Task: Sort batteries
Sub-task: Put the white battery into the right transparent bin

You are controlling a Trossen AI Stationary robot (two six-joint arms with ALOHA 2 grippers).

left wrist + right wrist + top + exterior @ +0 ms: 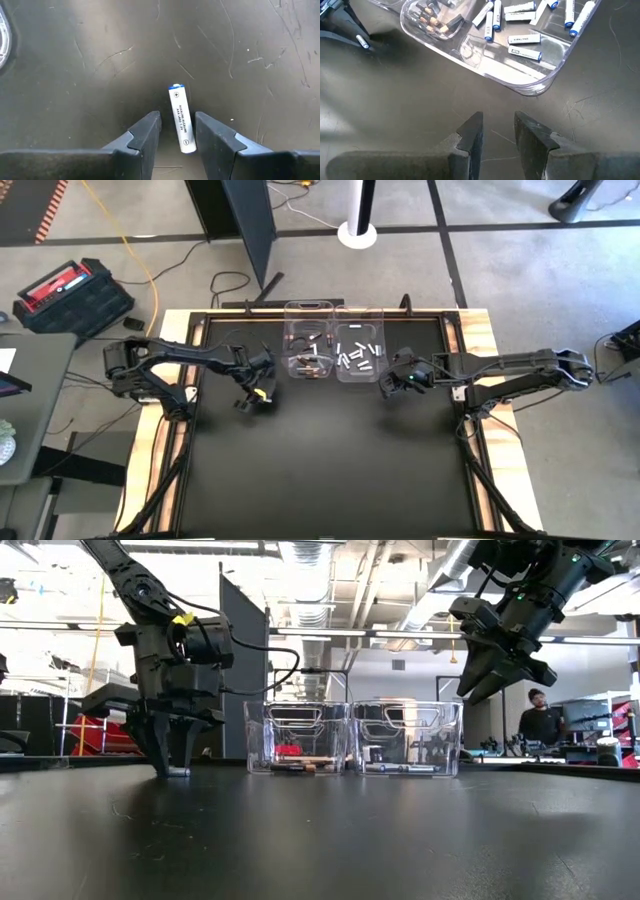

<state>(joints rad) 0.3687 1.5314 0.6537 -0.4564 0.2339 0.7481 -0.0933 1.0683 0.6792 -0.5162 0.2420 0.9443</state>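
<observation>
Two clear bins [334, 340] sit side by side at the black tabletop's [330, 470] far edge, with bare surface open in front. One white battery [181, 119] lies flat between the left tool's [177, 131] released fingers, down at the tabletop left of the bins. Raised right of them, the right tool [498, 131] is released and holds nothing. Behind, a person [541, 720] stands.
</observation>
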